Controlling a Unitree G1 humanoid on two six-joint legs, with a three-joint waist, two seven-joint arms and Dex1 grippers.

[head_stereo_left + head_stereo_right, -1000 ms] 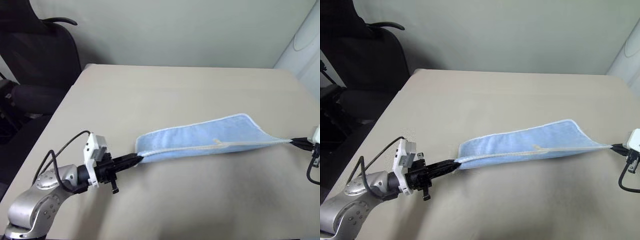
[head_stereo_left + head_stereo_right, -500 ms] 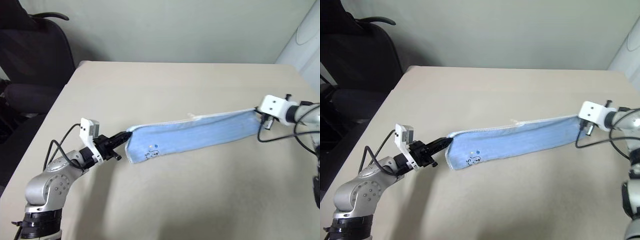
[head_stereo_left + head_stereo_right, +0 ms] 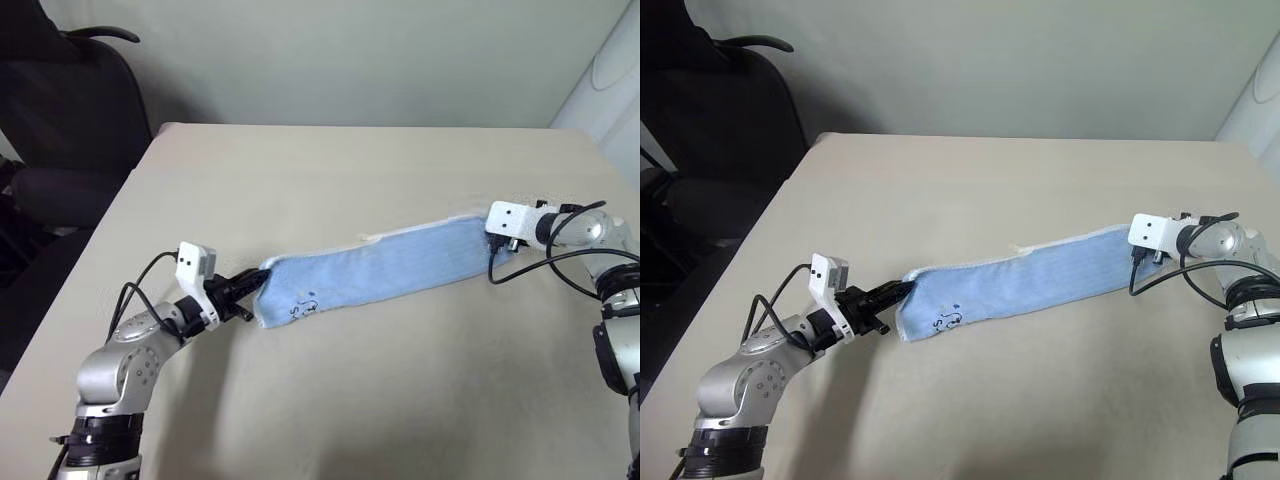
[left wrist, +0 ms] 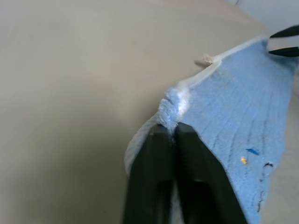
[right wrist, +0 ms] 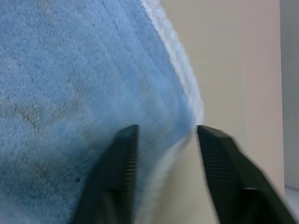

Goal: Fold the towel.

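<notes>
Towel [image 3: 375, 272] stretched as a long folded strip across the middle of the beige worktop [image 3: 330, 170], lying flat, slanting from near left to farther right. White stitched edge along the far side, small white loop [image 3: 370, 238] sticking out there. Small dark printed motif [image 3: 302, 308] near the left end, facing up.

Left pincer [image 4: 174, 132] at the left end of the strip, fingers [image 4: 154, 154] nearly together with a bunched bit of the towel's corner pinched between the tips. In the head views, same pincer [image 3: 892, 293] pointing right along the worktop at the towel's end.

Right pincer [image 5: 163, 135] at the right end of the strip, fingers [image 5: 124, 149] standing apart, towel's corner edge lying between them, not squeezed. Right arm reaching in from the right edge, white wrist block [image 3: 507, 219] just over the towel's end.

Black office chair [image 3: 60, 110] beyond the worktop's far left corner.
</notes>
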